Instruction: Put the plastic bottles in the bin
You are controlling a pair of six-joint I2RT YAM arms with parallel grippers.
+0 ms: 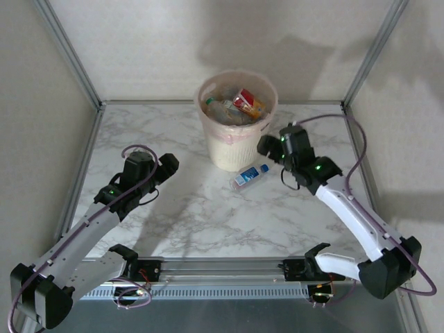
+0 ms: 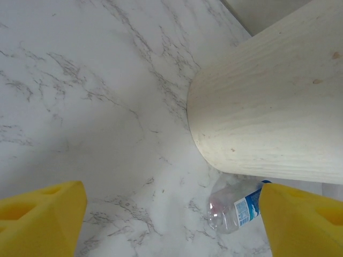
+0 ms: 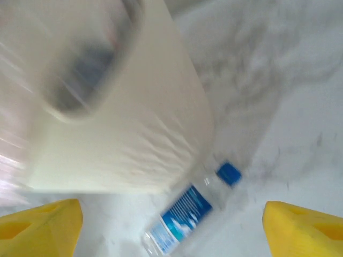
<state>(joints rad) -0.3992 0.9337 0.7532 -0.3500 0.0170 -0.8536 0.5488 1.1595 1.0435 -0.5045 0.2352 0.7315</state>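
Right end effector [image 1: 269, 146]: released. In the right wrist view [image 3: 171, 227] its yellow fingers [image 3: 40, 227] sit in the two lower corners, set wide apart. In the top view it hangs just right of centre, close beside the bin's right wall and apart from the bottle.

Left end effector [image 1: 167, 166]: released. In the left wrist view [image 2: 171, 219] its fingers [image 2: 40, 219] are likewise spread to the lower corners with desk and the bottle between them. In the top view it is left of centre, well apart from the bin and pointed towards it.

Bottle [image 1: 251, 175]: clear, with a blue label and a blue cap [image 3: 229, 173]. It lies on its side on the desk just beside the bin's base, below and right of it in the top view, cap end towards the right. The right wrist view has it at lower centre [image 3: 185, 214], slightly blurred. The left wrist view has it at lower right [image 2: 236, 206], its far end hidden by the finger.

Bin [image 1: 232, 142]: upright at upper centre, cream wall [image 2: 268, 123] [image 3: 123, 123], pinkish liner [image 1: 270, 97] over the rim. The bottles in it [image 1: 232, 105] are piled near the rim, among them a green one and one with a red-and-gold label.

Desk [image 1: 194, 208]: white marble pattern.
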